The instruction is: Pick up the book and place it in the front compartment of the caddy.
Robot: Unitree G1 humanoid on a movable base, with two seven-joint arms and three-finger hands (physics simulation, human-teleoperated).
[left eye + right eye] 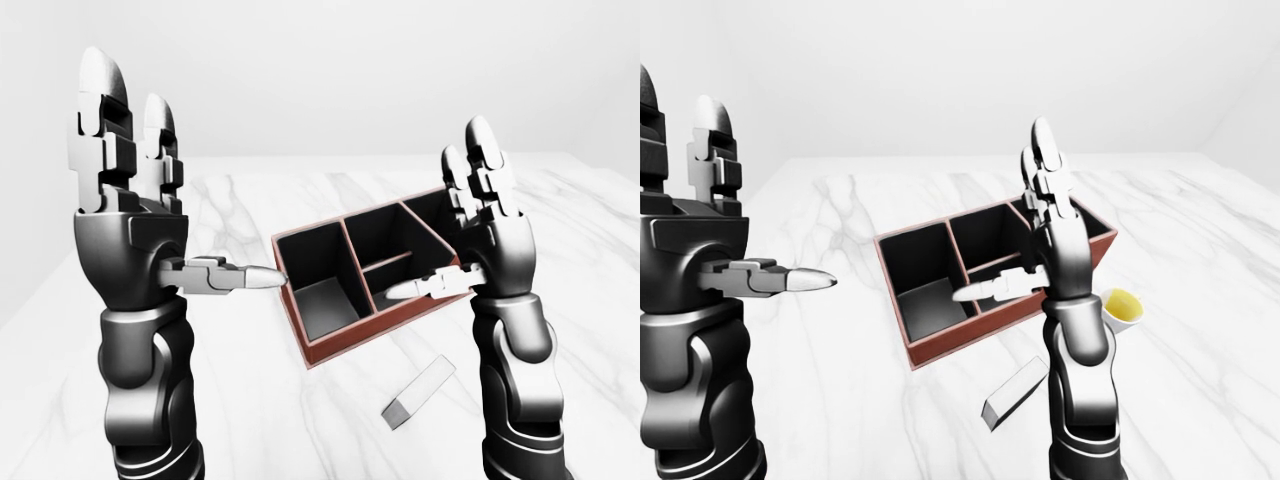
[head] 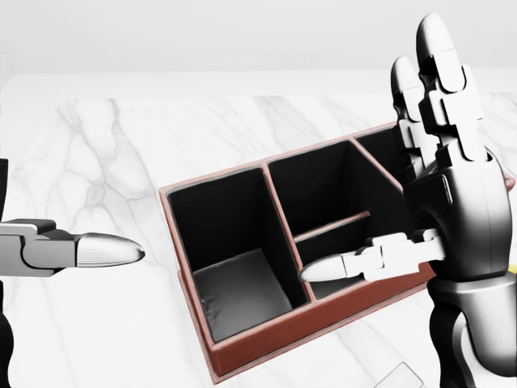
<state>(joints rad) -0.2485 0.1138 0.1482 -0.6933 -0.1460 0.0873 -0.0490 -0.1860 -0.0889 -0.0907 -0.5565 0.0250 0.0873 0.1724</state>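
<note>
Here the book point(image 1: 418, 391) lies flat on the white marble table point(image 1: 250, 400), a pale grey slab set at a slant, just below the caddy point(image 1: 335, 345) in the left-eye view and apart from it. It sits below and to the left of the right hand point(image 1: 487, 245), beside that forearm, and neither hand touches it. The right hand is raised with fingers spread upward and its thumb pointing left across the caddy's lower right compartments; it grips nothing. The left hand point(image 1: 128, 225) stands the same way at the left of the view, fingers up, thumb pointing right toward the caddy, empty and unclenched. The caddy is reddish-brown with black-lined compartments. In the right-eye view a yellow cup point(image 1: 1121, 307) shows right of the right forearm.
</note>
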